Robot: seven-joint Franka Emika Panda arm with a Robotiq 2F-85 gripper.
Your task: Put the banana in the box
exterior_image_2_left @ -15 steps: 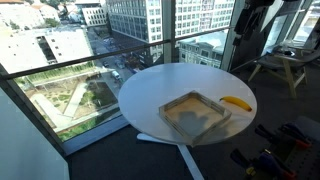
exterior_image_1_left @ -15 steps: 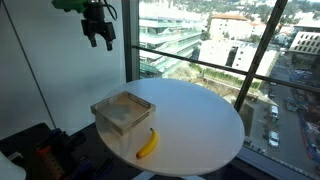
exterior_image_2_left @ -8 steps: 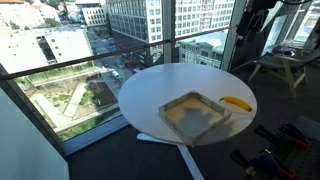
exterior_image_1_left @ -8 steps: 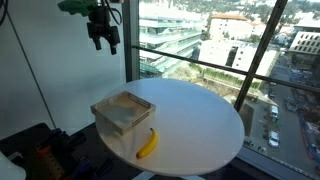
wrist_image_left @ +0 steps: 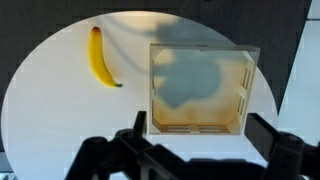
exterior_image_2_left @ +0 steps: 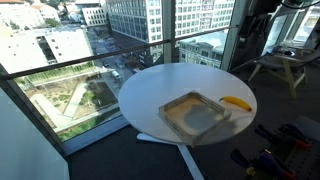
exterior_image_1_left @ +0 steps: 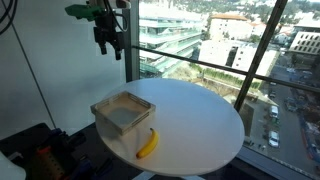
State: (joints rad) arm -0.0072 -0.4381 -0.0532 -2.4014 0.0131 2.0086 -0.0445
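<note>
Gripper (exterior_image_1_left: 110, 49) up high, jaws wide apart, nothing held. Wooden box (exterior_image_1_left: 118, 128) sits well below it on white round table (exterior_image_1_left: 200, 120); banana (exterior_image_1_left: 147, 144) near box, not touching.

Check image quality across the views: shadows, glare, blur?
Wrist view: a soft dark shadow lies across the box floor, the banana is clear, and the white table is bright, nearly washed out. Exterior view: the gripper is dark against the pale wall, almost a silhouette. Both exterior views: uneven daylight, no visible motion blur.
</note>
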